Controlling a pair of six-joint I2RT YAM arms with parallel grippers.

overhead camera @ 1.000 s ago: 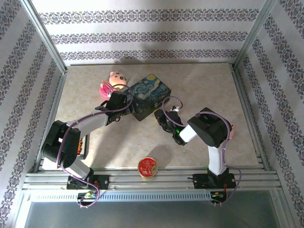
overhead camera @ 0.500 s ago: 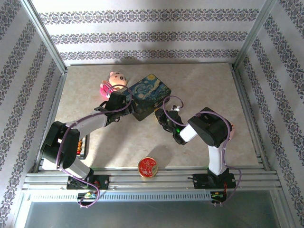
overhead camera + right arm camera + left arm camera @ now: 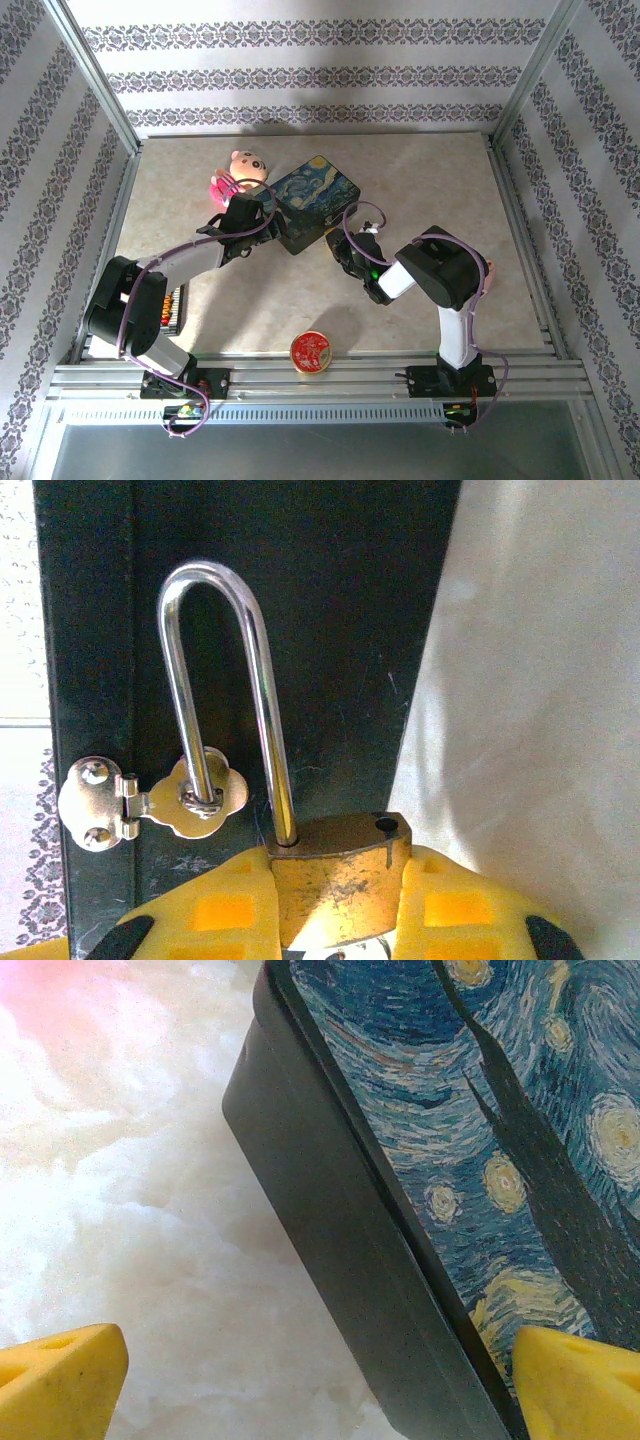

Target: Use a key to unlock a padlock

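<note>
The small brass padlock (image 3: pixel 338 880) sits between my right gripper's (image 3: pixel 338 905) yellow fingers (image 3: pixel 215 915), which are shut on its body. Its silvery shackle (image 3: pixel 215 580) stands open. One leg is in the body. The free leg passes through the metal hasp (image 3: pixel 150 800) on the dark front of the painted box (image 3: pixel 315 200), and the body's other hole is empty. The key is hidden. My left gripper (image 3: pixel 320 1390) is open and straddles the box's left side wall (image 3: pixel 350 1250), with one yellow fingertip (image 3: pixel 60 1380) over the table and the other over the lid.
A pink plush toy (image 3: pixel 238 172) lies just behind the left gripper (image 3: pixel 258 212). A round red-gold tin (image 3: pixel 311 352) sits near the front rail. A small colourful item (image 3: pixel 172 305) lies by the left arm's base. Metal frame rails border the table.
The left arm has stayed still beside the box. The right gripper and the padlock have stayed put.
</note>
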